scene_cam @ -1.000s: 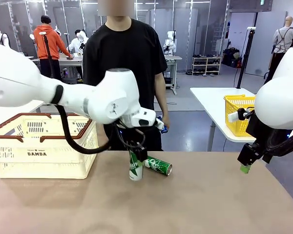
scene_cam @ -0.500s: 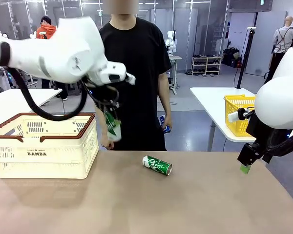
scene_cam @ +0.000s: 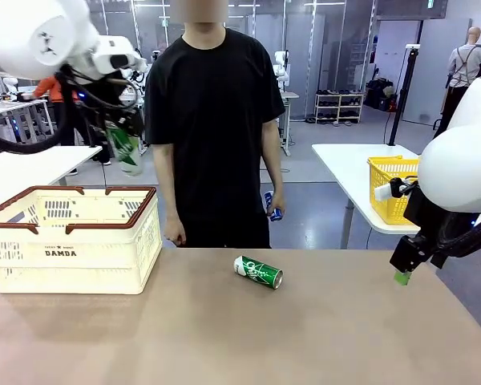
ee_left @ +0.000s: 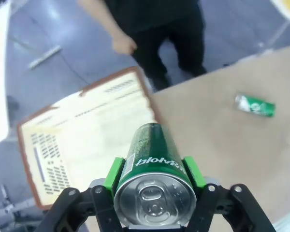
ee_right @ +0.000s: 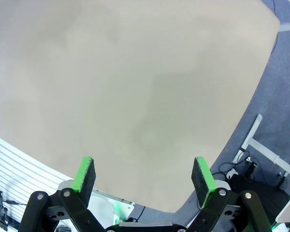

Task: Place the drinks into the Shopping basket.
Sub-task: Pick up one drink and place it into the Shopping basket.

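Holds one of the drinks, a green can (scene_cam: 127, 151), by its sides between the pads of the left gripper (scene_cam: 122, 138). Hangs high over the right end of the Shopping basket (scene_cam: 72, 245), well clear of the brown rim, with open air between can and rim.

Looks down in the left wrist view past the same can (ee_left: 152, 145), silver top toward the camera. Grips it there with the left gripper (ee_left: 154, 170) above the basket's (ee_left: 26, 159) open mouth and pale cream floor.

At the left end of the table (scene_cam: 321, 337): the basket. Near the middle, well apart from the basket and with open tabletop all around: a second green can (scene_cam: 258, 272) on its side, also in the wrist view (ee_left: 254, 106).

Beyond the far edge, in the person's hand (scene_cam: 270, 196): a slim blue can (scene_cam: 273, 212).

Near the table's far right corner: the right gripper (scene_cam: 402, 271), pads spread wide (ee_right: 143, 176), gripping nothing, above plain tabletop (ee_right: 111, 72).

On a separate white table behind: a yellow mesh basket (scene_cam: 389, 191). Cannot tell its contents.
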`<state>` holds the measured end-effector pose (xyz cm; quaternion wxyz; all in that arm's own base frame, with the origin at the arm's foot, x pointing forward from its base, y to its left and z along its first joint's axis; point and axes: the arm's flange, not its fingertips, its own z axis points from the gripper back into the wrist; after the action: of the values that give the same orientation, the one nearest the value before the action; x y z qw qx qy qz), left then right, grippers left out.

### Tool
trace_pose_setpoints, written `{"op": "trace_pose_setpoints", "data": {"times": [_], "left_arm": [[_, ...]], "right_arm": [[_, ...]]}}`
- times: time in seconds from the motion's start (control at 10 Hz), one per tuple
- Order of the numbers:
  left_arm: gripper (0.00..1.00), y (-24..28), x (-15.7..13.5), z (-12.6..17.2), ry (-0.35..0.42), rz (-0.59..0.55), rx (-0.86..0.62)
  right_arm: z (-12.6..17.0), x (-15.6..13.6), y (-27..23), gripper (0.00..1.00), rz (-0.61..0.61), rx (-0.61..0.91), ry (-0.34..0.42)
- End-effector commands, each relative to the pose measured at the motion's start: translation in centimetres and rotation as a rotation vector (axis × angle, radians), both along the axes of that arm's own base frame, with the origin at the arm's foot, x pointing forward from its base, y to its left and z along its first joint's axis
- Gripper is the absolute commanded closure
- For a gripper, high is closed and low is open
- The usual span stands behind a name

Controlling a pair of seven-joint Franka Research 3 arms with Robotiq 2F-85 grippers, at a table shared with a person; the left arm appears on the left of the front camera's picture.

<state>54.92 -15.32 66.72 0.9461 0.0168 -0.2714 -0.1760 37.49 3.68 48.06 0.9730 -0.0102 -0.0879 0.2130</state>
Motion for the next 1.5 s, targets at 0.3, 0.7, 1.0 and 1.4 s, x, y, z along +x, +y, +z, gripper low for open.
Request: {"op": "trace_pose_setpoints", "data": {"times": [0.3, 0.7, 1.0, 1.4], "left_arm": [[1.00, 10.9, -0.2, -3.7, 0.047, 0.261, -0.080], [1.00, 17.6, -2.1, -9.6, 0.086, 0.322, -0.141], [1.00, 20.8, -1.7, -12.9, 0.139, 0.333, -0.160], [1.00, 22.1, 0.1, -15.3, 0.174, 0.289, -0.210]], "right_arm": [[0.1, 0.0, -0.1, 0.00, 0.012, -0.004, 0.002], [0.1, 0.0, -0.1, 0.00, 0.012, -0.004, 0.002], [0.1, 0.0, -0.1, 0.00, 0.012, -0.004, 0.002], [0.1, 0.0, -0.1, 0.00, 0.012, -0.004, 0.002]]}}
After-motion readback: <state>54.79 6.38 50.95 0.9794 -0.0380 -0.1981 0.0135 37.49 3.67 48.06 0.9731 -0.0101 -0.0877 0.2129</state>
